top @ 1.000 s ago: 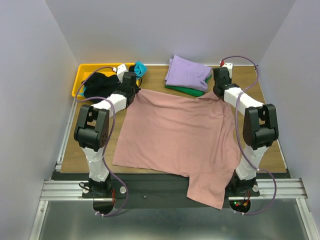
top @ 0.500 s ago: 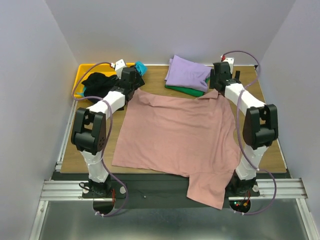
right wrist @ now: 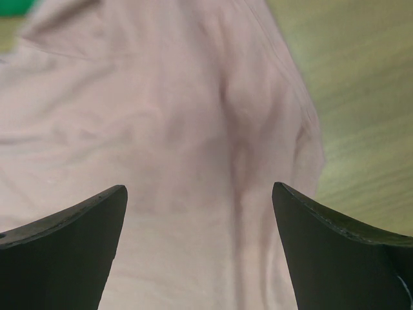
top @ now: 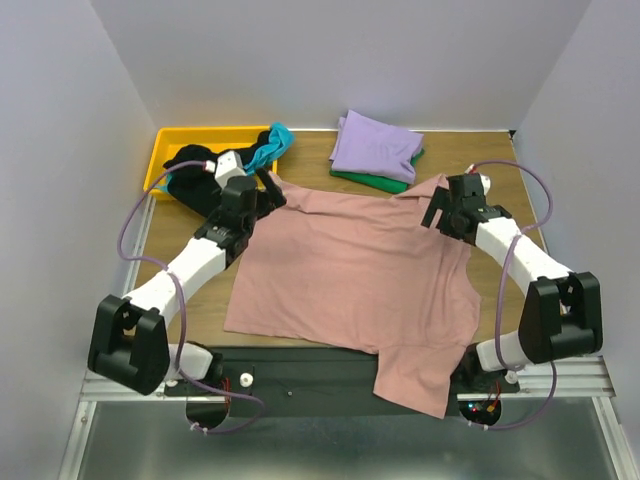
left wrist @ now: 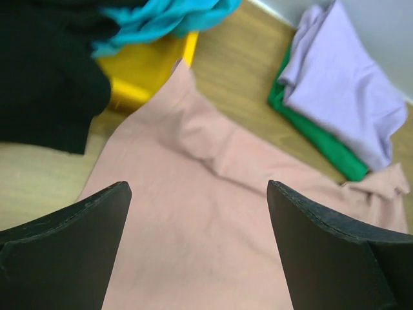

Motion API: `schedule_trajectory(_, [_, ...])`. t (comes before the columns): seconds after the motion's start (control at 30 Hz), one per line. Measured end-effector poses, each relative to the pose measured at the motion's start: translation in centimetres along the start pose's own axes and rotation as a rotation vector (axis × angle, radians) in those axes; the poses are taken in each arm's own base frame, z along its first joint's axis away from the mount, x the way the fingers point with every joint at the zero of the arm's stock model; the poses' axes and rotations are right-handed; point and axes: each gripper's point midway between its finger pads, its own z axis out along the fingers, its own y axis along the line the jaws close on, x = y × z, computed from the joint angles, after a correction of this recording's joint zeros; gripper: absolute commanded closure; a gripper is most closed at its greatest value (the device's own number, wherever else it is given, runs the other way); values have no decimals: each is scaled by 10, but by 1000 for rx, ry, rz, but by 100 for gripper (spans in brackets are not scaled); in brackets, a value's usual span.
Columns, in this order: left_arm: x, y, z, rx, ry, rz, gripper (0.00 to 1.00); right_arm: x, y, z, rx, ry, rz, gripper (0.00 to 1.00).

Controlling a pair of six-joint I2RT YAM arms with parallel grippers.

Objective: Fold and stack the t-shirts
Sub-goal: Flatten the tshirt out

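Both arms have drawn back from the far corners of the dusty-pink cloth t-shirt (top: 350, 270); the left gripper (left wrist: 197, 187) and right gripper (right wrist: 199, 187) show jaws wide and empty. The shirt lies spread on the wooden desk (top: 500, 170), released and ready for folding.

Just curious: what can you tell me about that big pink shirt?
The pink shirt is soft, dusty-pink cloth, spread nearly flat on the wooden table, plain side up, lightly wrinkled. One sleeve droops over the near edge on the right. The left tool and right tool hover open above its far corners.
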Motion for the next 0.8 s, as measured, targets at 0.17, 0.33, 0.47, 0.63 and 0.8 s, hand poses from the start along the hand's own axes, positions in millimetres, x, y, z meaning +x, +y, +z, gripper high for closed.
schedule_trajectory(0.17, [49, 44, -19, -66, 81, -4, 2, 22, -25, 21, 55, 104, 72, 0])
schedule_trajectory(0.33, [68, 62, -25, -97, 109, -17, 2, 34, -37, 48, 82, 184, 123, 0])
schedule_trajectory(0.47, [69, 61, -22, -95, 107, -26, 2, 40, -45, 70, 96, 225, 168, 0])
schedule_trajectory(0.63, [85, 71, -12, -135, 143, -8, 2, 19, -55, 88, 108, 193, 219, 0])
schedule_trajectory(0.8, [89, 76, -10, -157, 150, -3, 2, -2, -62, 107, 122, 177, 233, 0])
